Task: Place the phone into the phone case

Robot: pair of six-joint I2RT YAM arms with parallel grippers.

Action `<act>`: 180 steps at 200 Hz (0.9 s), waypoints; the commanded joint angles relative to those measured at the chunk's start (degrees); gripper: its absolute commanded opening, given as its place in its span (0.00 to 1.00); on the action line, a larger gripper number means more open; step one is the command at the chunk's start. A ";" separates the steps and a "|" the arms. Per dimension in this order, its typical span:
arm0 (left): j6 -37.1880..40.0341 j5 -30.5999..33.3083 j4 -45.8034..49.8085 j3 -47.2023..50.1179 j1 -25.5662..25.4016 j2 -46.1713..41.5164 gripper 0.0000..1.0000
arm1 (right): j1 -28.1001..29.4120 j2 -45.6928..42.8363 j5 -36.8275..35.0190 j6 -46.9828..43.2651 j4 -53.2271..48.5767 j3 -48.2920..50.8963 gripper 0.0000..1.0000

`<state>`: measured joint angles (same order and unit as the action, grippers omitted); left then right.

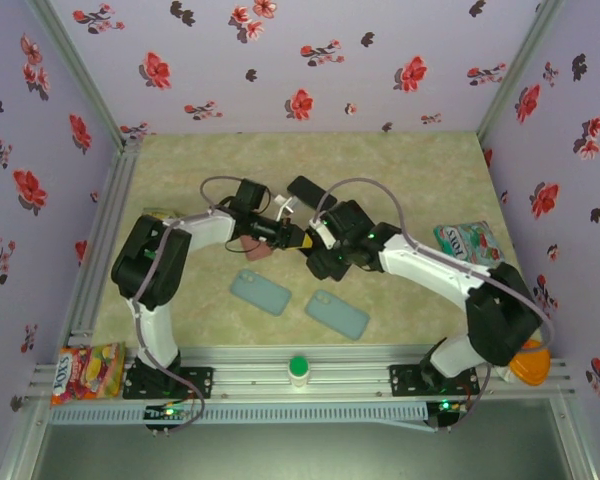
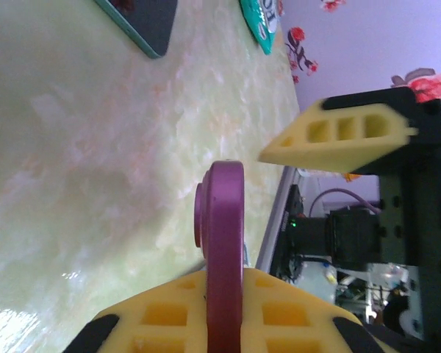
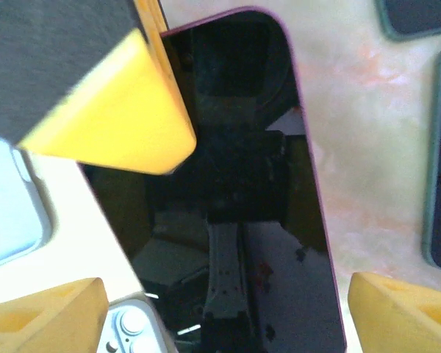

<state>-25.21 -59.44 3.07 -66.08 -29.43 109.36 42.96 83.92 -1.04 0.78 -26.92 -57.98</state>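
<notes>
The left gripper pinches the maroon-rimmed phone edge-on while the right gripper gapes wide either side of it, so it could pivot and slip.

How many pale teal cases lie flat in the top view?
2: one case left of centre, another just right of it, both near the rail. More may be hidden.
</notes>
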 commanded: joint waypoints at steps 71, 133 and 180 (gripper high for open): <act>-6.54 10.13 -4.47 1.44 -0.06 -11.49 0.00 | -17.34 -18.09 19.30 19.59 19.14 17.05 0.90; -17.10 10.83 -14.24 4.83 0.07 -15.91 0.00 | -28.43 -17.55 38.83 38.45 47.23 29.72 0.87; -24.30 10.34 -20.51 7.21 -0.01 -15.68 0.00 | -28.67 -9.17 43.25 45.51 62.92 31.08 0.85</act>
<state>-43.68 -47.97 -9.85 -59.90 -29.41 95.29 14.61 71.70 36.75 40.18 22.70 -26.98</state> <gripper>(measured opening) 0.126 0.857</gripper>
